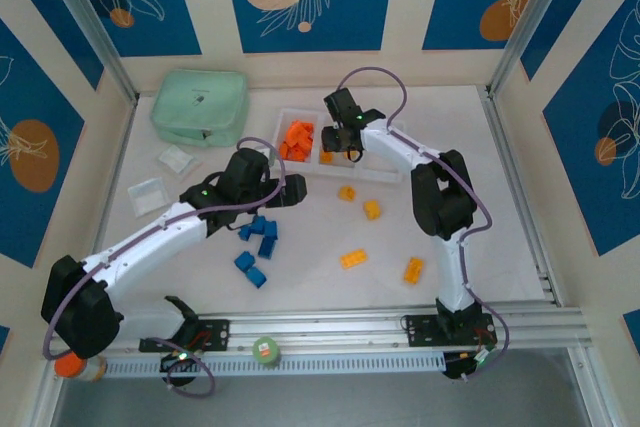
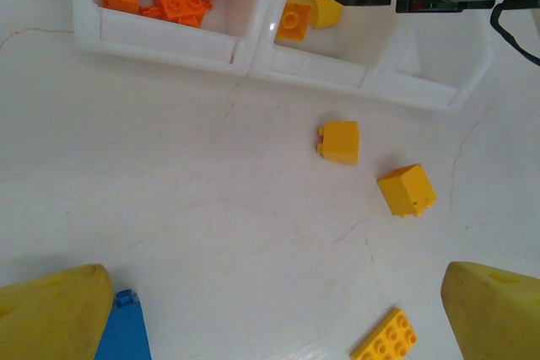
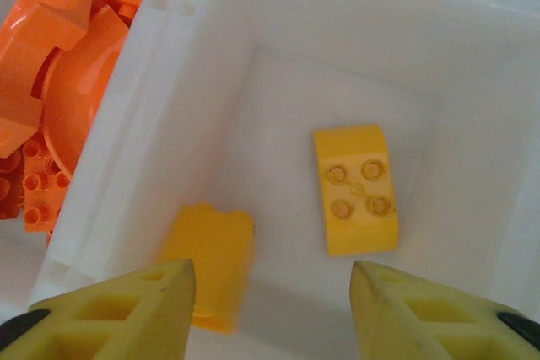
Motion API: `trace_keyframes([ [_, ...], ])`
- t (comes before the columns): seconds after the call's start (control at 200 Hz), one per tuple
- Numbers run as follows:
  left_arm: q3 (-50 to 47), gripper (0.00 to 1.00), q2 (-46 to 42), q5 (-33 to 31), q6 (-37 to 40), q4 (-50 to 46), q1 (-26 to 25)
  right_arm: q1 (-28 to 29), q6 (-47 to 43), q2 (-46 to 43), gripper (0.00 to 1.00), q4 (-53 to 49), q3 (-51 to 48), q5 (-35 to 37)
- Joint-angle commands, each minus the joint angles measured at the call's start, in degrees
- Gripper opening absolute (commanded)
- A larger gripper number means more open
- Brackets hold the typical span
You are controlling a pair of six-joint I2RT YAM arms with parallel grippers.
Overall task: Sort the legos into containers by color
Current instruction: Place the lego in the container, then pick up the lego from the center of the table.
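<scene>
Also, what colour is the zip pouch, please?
The pouch is mint green, clearest in the top external view.

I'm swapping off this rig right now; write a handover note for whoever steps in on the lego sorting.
Left gripper: open, holding nothing, over the table beside the blue legos.
Right gripper: open, holding nothing, above the middle compartment of the tray.
Done: orange legos piled in the left compartment; two sorted yellow legos in the middle one.
Left: four loose yellow legos on the table, plus the blue legos, none seen in the tray.
</scene>
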Motion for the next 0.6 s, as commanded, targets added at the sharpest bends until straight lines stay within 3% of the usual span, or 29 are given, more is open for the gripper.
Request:
trace_keyframes([
  [0.0,1.5,0.99,0.0,2.0,1.6,-1.0,0.6,0.2,-0.7,-3.5,0.55,-1.0,0.5,-2.6],
  [0.295,-1.4,0.99,-2.7,3.2,1.8,-0.8,-0.1,0.5,1.5,-18.2,0.61,1.0,-16.4,-4.6],
  [0.595,-5.1,0.99,-3.5,2.8,-0.9,1.5,-4.0,0.2,5.1,-29.2,0.65,1.1,-32.8,-4.2],
])
